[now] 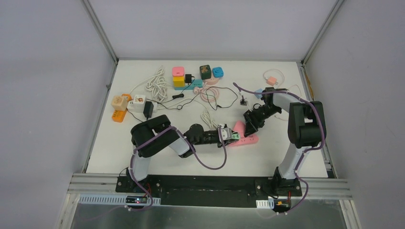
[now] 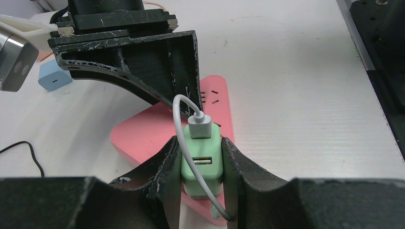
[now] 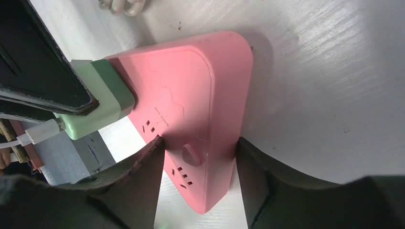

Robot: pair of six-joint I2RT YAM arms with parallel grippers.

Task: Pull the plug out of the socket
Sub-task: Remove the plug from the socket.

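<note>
Pink power strip (image 1: 246, 139) lies right of the worktop's (image 1: 143, 162) centre, closer to the near edge than the far one. Cannot tell if it lies fully flat or is tipped a little.

Green plug (image 2: 203, 164) sits at the strip's left end. Right wrist view shows its body flush against the pink face, so it is not yet out of the socket. White cable (image 2: 177, 114) goes into the plug's upper USB port through a grey connector, and a second USB port shows just below.

Left gripper (image 1: 226, 135) reaches in from the left. Its fingers (image 2: 165, 164) are narrow, one on each side of the green plug, both pads touching it, gripping it.

Right gripper (image 1: 249, 125) reaches in from the far-right side. Its fingers (image 3: 143, 164) are set about the strip's width apart. One tip touches the socket face beside the round button (image 3: 191, 155), the other is against the opposite edge, clamping the strip. The two grippers are just beside each other, and the right one fills the upper left of the left wrist view.

Along the far edge: pink and yellow cubes (image 1: 178, 76), a coiled white cord (image 1: 157, 81), a blue cube (image 1: 218, 72). Near the left edge is an orange strip (image 1: 119, 114). Thin black wires (image 1: 191, 101) trail across the middle, well apart from the strip.
</note>
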